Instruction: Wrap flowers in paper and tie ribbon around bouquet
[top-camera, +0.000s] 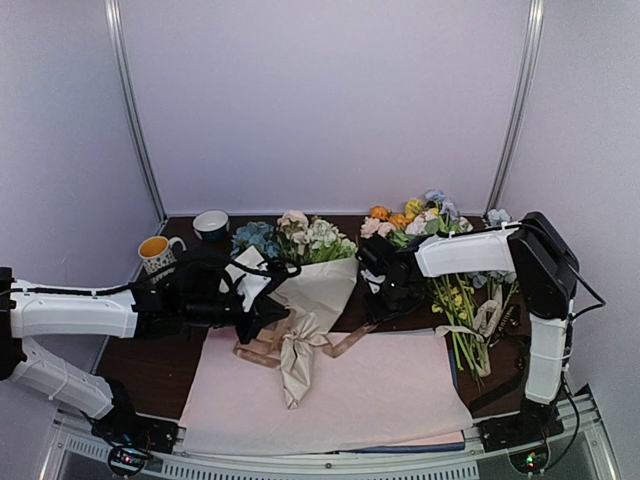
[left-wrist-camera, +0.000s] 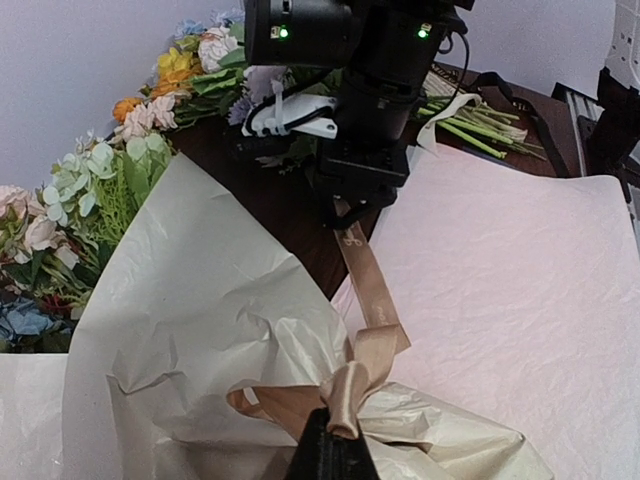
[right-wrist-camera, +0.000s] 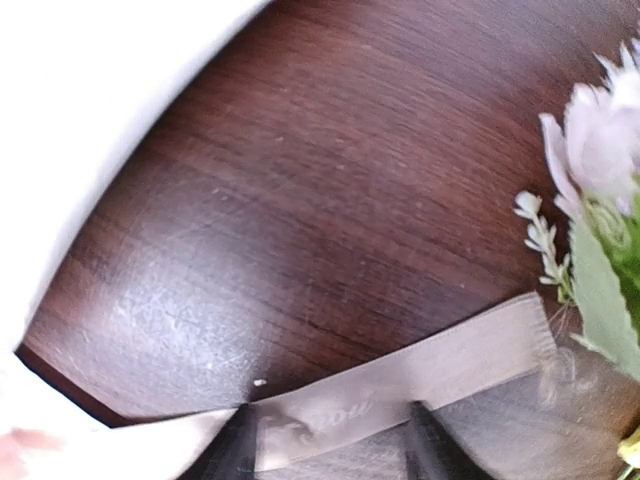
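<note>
Ribbon of glossy tan satin, knotted round the beige paper-cone bouquet, is being pinched by the closed left pincer while the half-parted right pincer is straddling its tail.

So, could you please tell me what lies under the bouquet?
The bouquet has its narrow end on the pink sheet and its flower end over the dark table. Whether the ribbon runs beneath it is hidden by the paper.
</note>
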